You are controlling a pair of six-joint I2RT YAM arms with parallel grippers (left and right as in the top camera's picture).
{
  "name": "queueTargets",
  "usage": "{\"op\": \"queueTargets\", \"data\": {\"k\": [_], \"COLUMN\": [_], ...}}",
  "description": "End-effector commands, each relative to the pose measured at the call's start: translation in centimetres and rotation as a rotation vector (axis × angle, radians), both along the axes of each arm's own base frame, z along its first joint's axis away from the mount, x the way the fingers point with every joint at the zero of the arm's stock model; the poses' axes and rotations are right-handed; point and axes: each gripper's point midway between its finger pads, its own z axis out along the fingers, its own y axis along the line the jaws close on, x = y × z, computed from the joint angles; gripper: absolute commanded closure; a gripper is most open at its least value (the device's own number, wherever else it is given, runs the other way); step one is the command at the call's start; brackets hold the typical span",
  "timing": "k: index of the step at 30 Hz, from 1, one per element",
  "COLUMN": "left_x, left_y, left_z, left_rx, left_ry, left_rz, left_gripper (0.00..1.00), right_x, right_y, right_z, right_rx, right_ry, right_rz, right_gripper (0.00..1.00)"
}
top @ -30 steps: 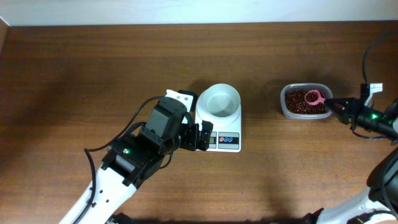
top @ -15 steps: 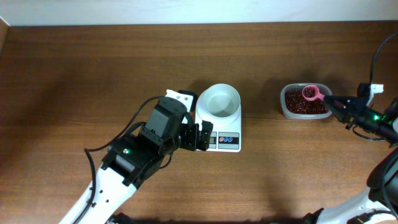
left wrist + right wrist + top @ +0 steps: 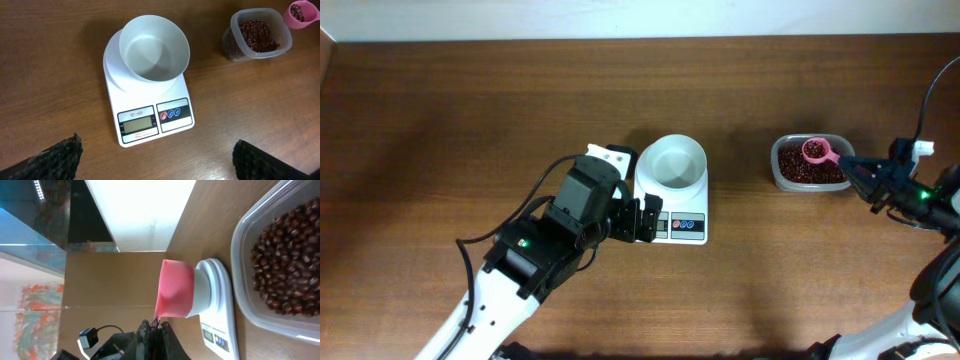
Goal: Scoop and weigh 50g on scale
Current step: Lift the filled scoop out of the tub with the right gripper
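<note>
The white scale (image 3: 682, 226) stands mid-table with its round white bowl (image 3: 672, 164) empty; the left wrist view shows both, the scale (image 3: 150, 122) and the bowl (image 3: 154, 47). Dark red-brown beans (image 3: 803, 170) fill a clear tub (image 3: 777, 165) to the right. My right gripper (image 3: 857, 166) is shut on the handle of a pink scoop (image 3: 817, 151), which hangs over the tub with beans in it (image 3: 298, 10). The right wrist view shows the scoop (image 3: 175, 287) from the side, above the beans (image 3: 290, 265). My left gripper (image 3: 645, 220) stands open just left of the scale's display.
The left arm's white body (image 3: 535, 255) stretches from the lower left toward the scale. The right arm's cables (image 3: 920, 95) hang near the table's right edge. Bare wood (image 3: 470, 110) lies left of and behind the scale.
The right gripper has lifted the pink scoop a little up and back over the tub, with beans in it. The left arm has not moved.
</note>
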Motion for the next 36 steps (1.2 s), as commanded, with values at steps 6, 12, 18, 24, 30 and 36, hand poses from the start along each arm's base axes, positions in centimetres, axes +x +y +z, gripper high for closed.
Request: {"op": "queueTargets", "data": {"k": [6, 12, 18, 24, 30, 36], "left_x": [0.1, 0.1, 0.1, 0.1, 0.1, 0.1], "left_y": [0.0, 0.0, 0.0, 0.0, 0.0, 0.0], "left_z": [1.2, 1.2, 1.2, 1.2, 1.2, 1.2], "left_rx": [-0.001, -0.001, -0.001, -0.001, -0.001, -0.001], "left_ry": [-0.039, -0.039, -0.039, -0.039, -0.039, -0.039], "left_rz": [-0.009, -0.009, -0.009, -0.010, -0.009, -0.009], "left_gripper": [0.01, 0.01, 0.01, 0.01, 0.01, 0.01], "right_x": [-1.1, -2.4, -3.9, -3.9, -3.7, -3.7], "right_y": [0.8, 1.8, 3.0, 4.1, 6.2, 7.3], "right_z": [2.5, 3.9, 4.8, 4.8, 4.9, 4.9], "right_rx": [0.005, -0.004, -0.027, -0.028, -0.018, -0.015], "right_ry": [-0.061, -0.079, -0.095, -0.091, -0.093, -0.090], "right_rz": [-0.006, 0.004, 0.033, 0.069, 0.132, 0.169], "right_gripper": [0.96, 0.96, 0.96, 0.96, 0.96, 0.96]}}
